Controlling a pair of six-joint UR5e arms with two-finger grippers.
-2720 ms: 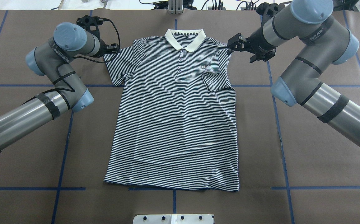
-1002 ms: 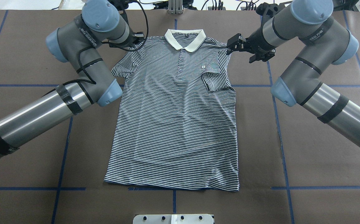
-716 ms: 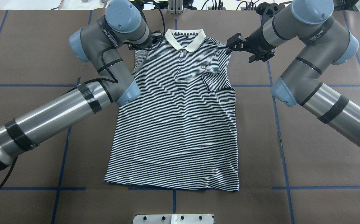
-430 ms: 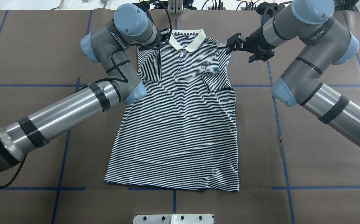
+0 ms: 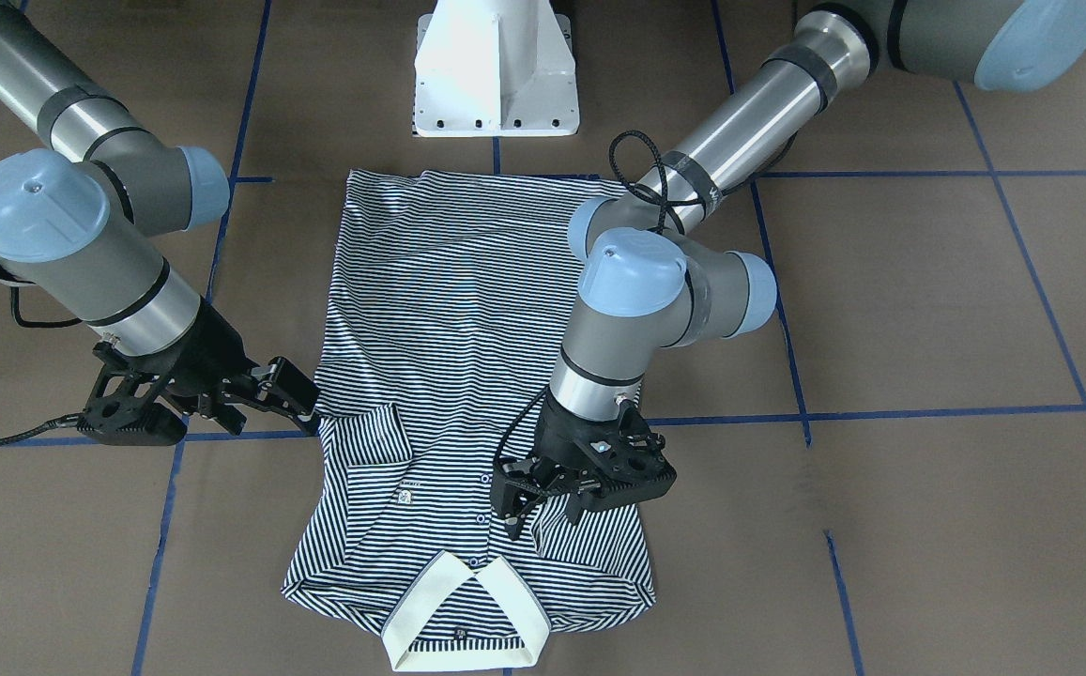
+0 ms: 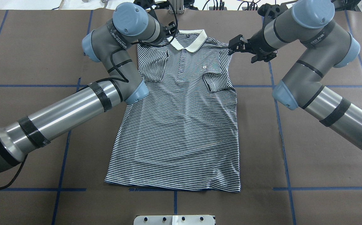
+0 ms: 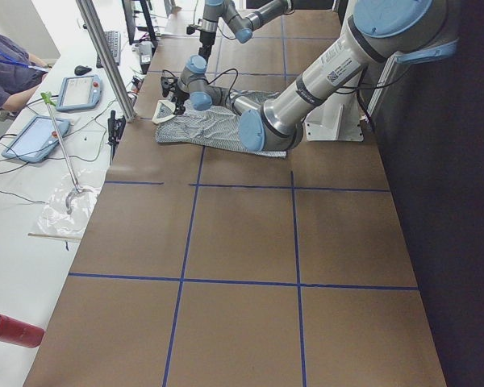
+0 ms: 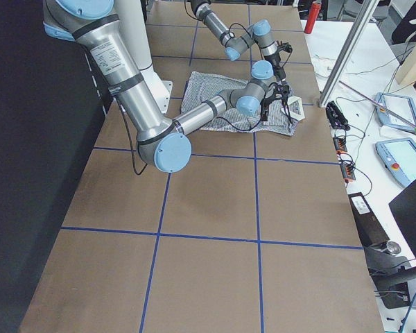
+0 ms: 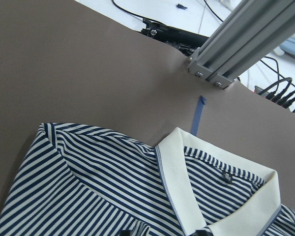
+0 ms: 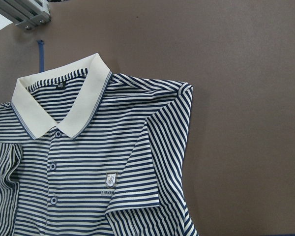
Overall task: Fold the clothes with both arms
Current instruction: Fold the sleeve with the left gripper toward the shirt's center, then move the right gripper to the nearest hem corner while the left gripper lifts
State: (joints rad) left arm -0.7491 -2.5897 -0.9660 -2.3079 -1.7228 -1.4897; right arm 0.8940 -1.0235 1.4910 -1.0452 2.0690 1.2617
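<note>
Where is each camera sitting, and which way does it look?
Front-facing: across the table, facing the robot, looking down; polo shirt, left arm, right arm.
Overhead: behind the robot, looking forward and down; both arms.
Exterior left: table end; left arm nearest.
Exterior right: opposite end; right arm nearest.
Left wrist: on that arm, looking at the collar; no arm shows.
Right wrist: on that arm, looking at collar and logo; no arm shows.
Shared: both wrist views show the collar.

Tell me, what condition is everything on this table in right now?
Polo shirt: flat, front up, both sleeves folded onto the chest.
Collar: folded down.
Left arm: jaws open above the shirt near the collar, holding nothing.
Right arm: jaws open at the shirt's shoulder edge.
</note>
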